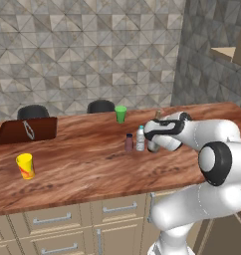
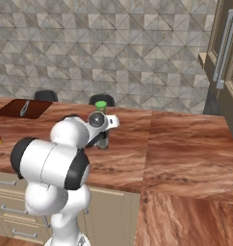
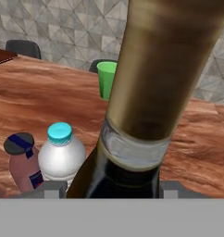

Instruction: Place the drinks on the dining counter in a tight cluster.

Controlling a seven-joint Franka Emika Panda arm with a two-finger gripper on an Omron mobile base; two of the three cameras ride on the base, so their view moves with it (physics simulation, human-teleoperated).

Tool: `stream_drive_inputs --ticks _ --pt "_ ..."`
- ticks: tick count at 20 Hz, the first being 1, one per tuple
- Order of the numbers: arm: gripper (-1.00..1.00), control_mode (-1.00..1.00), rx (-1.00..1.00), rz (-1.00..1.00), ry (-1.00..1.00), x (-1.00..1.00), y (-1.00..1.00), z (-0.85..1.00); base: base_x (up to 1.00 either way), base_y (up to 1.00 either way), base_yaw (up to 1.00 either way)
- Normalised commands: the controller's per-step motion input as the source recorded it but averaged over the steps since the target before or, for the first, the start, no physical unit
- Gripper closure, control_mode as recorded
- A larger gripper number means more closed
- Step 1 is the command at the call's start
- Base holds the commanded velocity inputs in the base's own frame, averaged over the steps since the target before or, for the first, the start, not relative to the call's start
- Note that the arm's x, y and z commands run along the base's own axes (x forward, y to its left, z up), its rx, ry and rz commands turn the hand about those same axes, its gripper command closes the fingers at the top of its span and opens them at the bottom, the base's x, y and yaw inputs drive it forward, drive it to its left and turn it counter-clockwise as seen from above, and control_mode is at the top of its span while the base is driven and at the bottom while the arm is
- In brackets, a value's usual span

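My gripper (image 1: 154, 135) is shut on the dark wine bottle (image 1: 157, 115), which stands upright on the dining counter (image 1: 82, 169). In the hand view the wine bottle (image 3: 151, 92) rises between my fingertips (image 3: 49, 189), tilted by the camera. Just left of it stand the white water bottle (image 1: 140, 138) with a turquoise cap and the short maroon bottle (image 1: 129, 142), close together. Both show low on the left in the hand view: the water bottle (image 3: 61, 155) and the maroon bottle (image 3: 22, 162). From the right base view, the arm hides most of the cluster; the wine bottle's base (image 2: 103, 142) shows under my gripper (image 2: 103, 129).
A green cup (image 1: 121, 114) stands behind the bottles near the counter's far edge. A yellow cup (image 1: 25, 166) sits at the left front. A dark board (image 1: 27, 130) with a utensil lies at the far left. Two dark chair backs (image 1: 100, 106) rise behind the counter.
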Motion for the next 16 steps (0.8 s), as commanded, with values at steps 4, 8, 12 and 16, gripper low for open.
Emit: stream_drive_inputs --ticks 4,8,12,16 --pt "1.0 -1.0 -0.02 0.03 0.0 0.06 0.0 -0.04 0.0 0.0 0.0" --pt "1.0 -1.0 0.0 0.02 0.0 0.07 0.0 -0.12 0.0 0.0 0.0" --pt "1.0 -1.0 0.0 0.02 0.0 0.08 0.0 -0.11 0.0 0.0 0.0" --pt "1.0 -1.0 0.0 0.02 0.0 0.09 0.0 -0.04 0.0 0.0 0.0"
